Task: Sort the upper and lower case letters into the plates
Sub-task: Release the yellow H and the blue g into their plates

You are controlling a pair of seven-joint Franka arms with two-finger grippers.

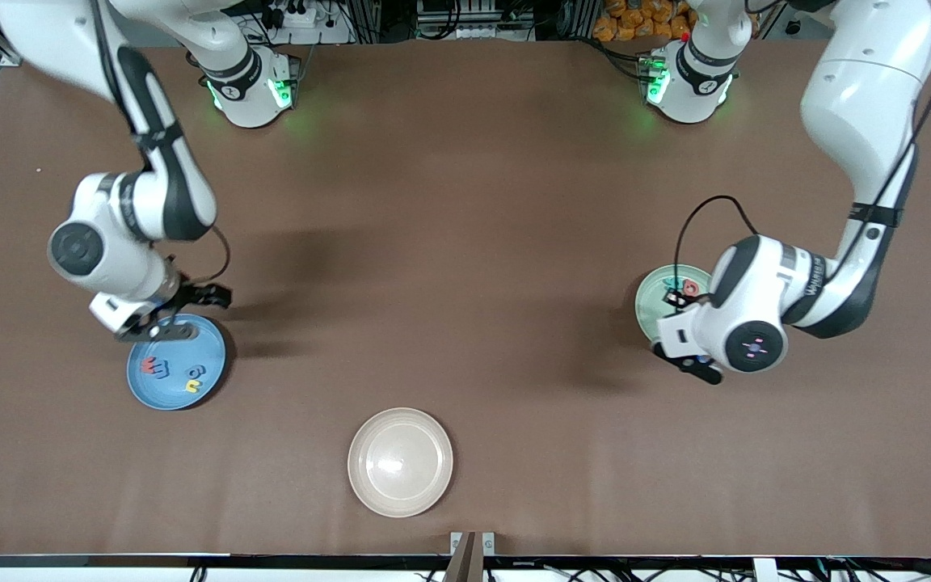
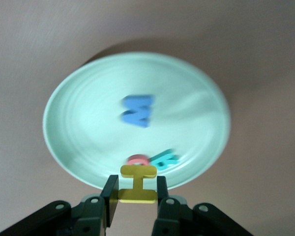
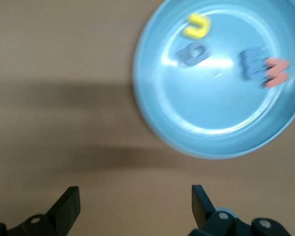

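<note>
We see a yellow letter I clamped between the fingers of the left tool; its long axis runs away from the wrist toward the mint plate, its crossbars lying square to the fingers, which press the crossbars' ends from both sides. The left tool hangs over that plate's rim at the left arm's end of the surface. In the mint plate lie a blue letter, a teal letter and a pink round letter, the last two just beside each other near the held piece.

At the right arm's end sits the blue plate. It holds a red letter touching a blue letter, and, a little apart, a yellow curved letter beside a small blue round letter.

The right tool hovers by that plate's edge toward the bases, its fingers spread wide apart and holding nothing.

A cream plate lies nearer the front camera, between the two.
</note>
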